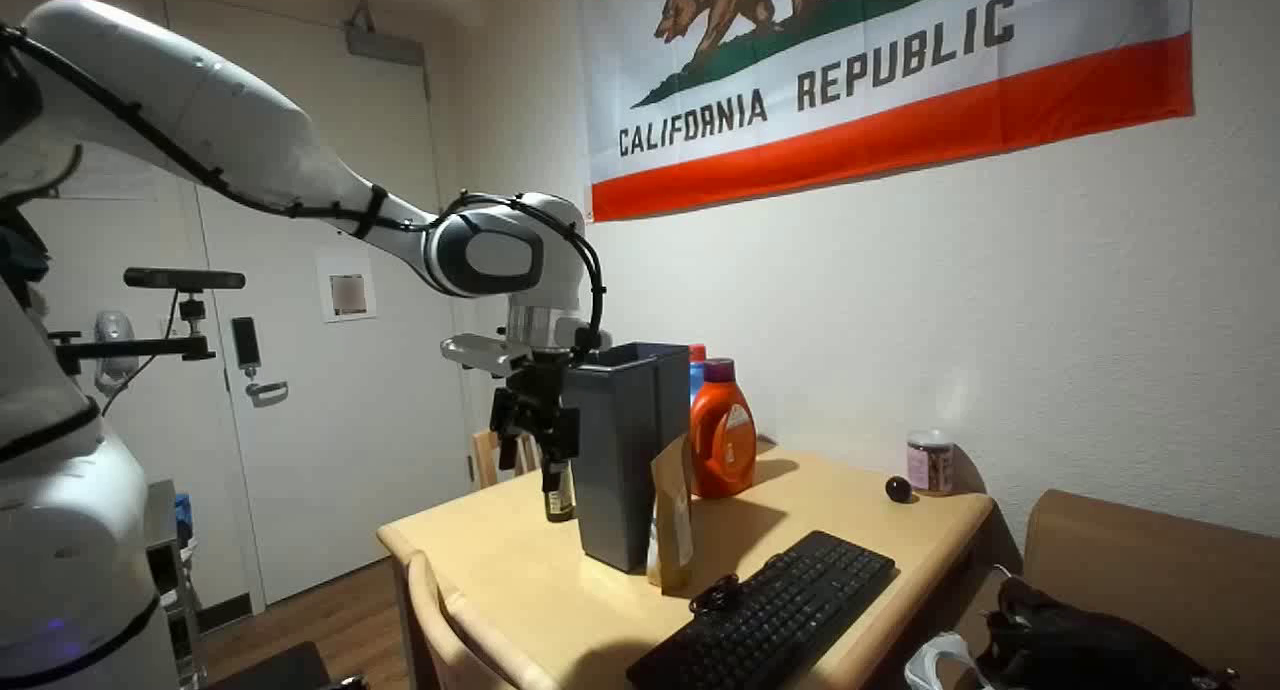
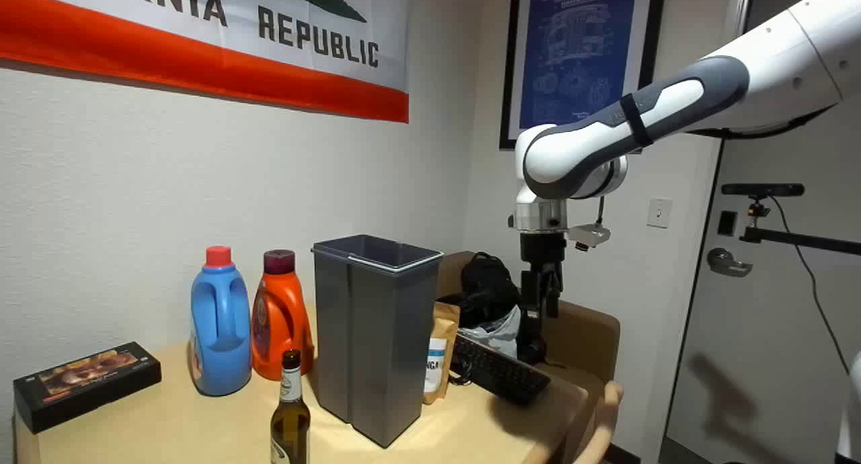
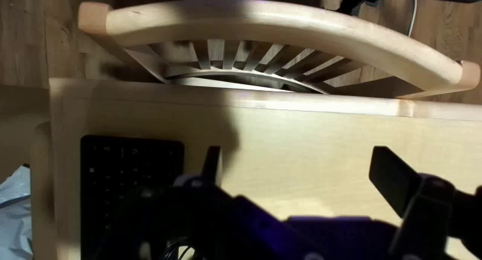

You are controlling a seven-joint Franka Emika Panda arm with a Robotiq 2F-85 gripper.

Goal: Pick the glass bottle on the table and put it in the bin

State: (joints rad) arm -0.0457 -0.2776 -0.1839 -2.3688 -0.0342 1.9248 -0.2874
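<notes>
California flag (image 1: 900,100) on a white-ish wall (image 1: 1050,290), light wooden table (image 1: 490,570) underneath, pretty homey spot. So the glass bottle (image 2: 290,423) is standing upright on the table, near the bin (image 2: 377,356) but apart from it. Gripper (image 3: 299,169) is well away from the bottle, jaws spread wide, nothing between them.

My read on handling: stiff, zero give, and smooth glass tends to slip, so a light pinch probably won't cut it. Can't tell if there's any liquid inside; my guess is fairly light if it's empty. Breakable and likely tippy, so no nudging it sideways. I'd come straight down and take the neck squarely, snug but not crushing. Grabbing low on the body seems steadier, but then the bottle's harder to get over that tall rim.
</notes>
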